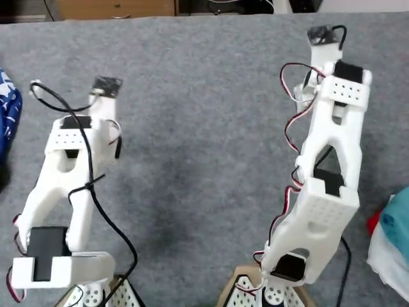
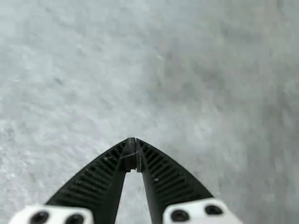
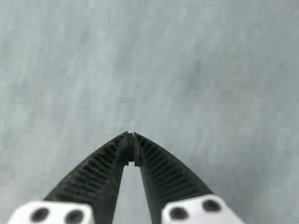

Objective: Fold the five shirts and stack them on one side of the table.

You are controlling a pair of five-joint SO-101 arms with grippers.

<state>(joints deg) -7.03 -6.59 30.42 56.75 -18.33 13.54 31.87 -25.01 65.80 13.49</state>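
A dark blue patterned shirt (image 1: 7, 109) lies at the table's left edge. At the right edge sits a pile of cloth with a teal piece (image 1: 396, 224) on top, white and red under it. My left gripper (image 2: 132, 154) is shut with nothing in it, held over bare grey tabletop; from above it appears as the left arm's tip (image 1: 105, 86). My right gripper (image 3: 131, 150) is also shut and holds nothing, over grey surface near the table's far side, at the right arm's tip (image 1: 323, 35).
The grey felt-like table surface (image 1: 198, 141) spreads between the two arms. Wooden furniture (image 1: 115, 7) stands beyond the far edge. Both arm bases (image 1: 102, 291) sit at the near edge, with loose cables along the arms.
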